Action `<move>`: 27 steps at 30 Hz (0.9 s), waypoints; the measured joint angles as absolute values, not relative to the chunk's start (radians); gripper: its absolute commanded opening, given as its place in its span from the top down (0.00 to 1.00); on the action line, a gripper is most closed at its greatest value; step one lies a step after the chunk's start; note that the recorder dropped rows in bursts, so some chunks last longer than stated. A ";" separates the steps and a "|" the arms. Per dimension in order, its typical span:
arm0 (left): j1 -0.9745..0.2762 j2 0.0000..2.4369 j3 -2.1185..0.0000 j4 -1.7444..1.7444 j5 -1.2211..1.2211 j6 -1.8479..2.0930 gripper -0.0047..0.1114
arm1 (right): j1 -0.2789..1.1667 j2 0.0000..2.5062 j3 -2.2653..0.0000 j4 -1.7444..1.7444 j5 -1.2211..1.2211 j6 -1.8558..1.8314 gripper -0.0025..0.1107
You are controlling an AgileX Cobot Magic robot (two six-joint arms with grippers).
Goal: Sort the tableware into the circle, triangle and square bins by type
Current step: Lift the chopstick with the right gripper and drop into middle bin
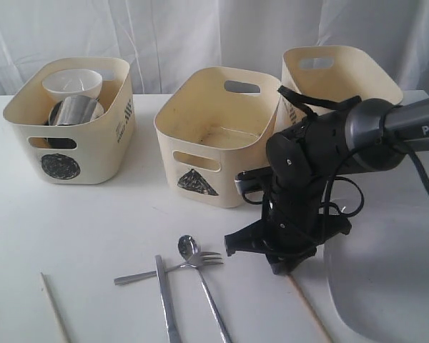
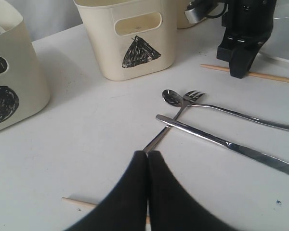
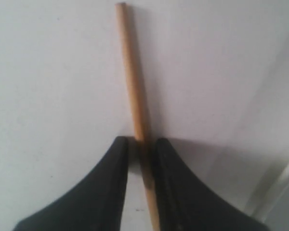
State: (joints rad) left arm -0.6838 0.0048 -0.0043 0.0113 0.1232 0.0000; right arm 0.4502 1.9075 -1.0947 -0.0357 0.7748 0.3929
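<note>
The right gripper [image 3: 142, 140] is reaching down to the white surface [image 1: 93, 236], its two black fingers [image 3: 113, 159] drawn in narrowly on either side of a wooden chopstick [image 3: 131, 82]. One finger is touching the stick and a dark sliver is showing beside the other, so whether it is actually pinching cannot be told. The chopstick is lying flat, just beside the rim of the large white plate [image 1: 379, 286] at the near right.

The left gripper [image 2: 147, 153] is hovering above the surface with its fingers pressed together and nothing between them. In its wrist view its tips are sitting over the handle end of the steel fork [image 2: 195, 95]; contact cannot be judged. A second chopstick [image 1: 55, 309] is lying below it at the near left.

Between the two arms, the fork, the steel spoon [image 1: 188, 247] and the steel knife [image 1: 166, 300] are lying in a loose cross, with the knife resting over the fork's handle and the spoon's bowl just beside the fork's tines.

Behind them, three cream bins are standing in a row. The circle bin [image 1: 93, 153] at the left is holding a steel mug [image 1: 77, 111] and a small white bowl [image 1: 73, 84]. The triangle bin [image 1: 232, 171] is standing in the middle. The third bin [image 1: 343, 71] is standing behind the right arm, which is covering most of its mark.
</note>
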 measured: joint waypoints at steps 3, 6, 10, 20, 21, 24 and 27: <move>-0.684 0.005 -0.004 0.011 0.123 0.000 0.96 | 0.450 1.907 -1.095 -0.008 0.767 0.366 0.82; -0.684 0.005 -0.004 0.011 0.123 0.000 0.96 | 0.450 1.907 -1.095 0.000 0.766 0.345 0.88; -0.684 0.005 -0.004 0.011 0.123 0.000 0.96 | 0.450 1.907 -1.095 0.000 0.763 0.323 0.98; -0.684 0.005 -0.004 0.011 0.123 0.000 0.96 | 0.450 1.851 -1.095 0.000 0.731 0.303 0.98; -0.684 0.005 -0.004 0.011 0.123 0.000 0.96 | 0.450 1.836 -1.095 0.006 0.729 0.303 0.98; -0.684 0.005 -0.004 0.011 0.123 0.000 0.96 | 0.450 1.767 -1.095 0.006 0.731 0.303 0.98; -0.684 0.005 -0.004 0.011 0.123 0.000 0.96 | 0.457 1.695 -1.095 0.012 0.731 0.302 0.98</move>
State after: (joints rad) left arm -0.6838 0.0048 -0.0043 0.0113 0.1232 0.0000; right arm 0.4567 1.6955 -1.0947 0.0125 0.7311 0.3019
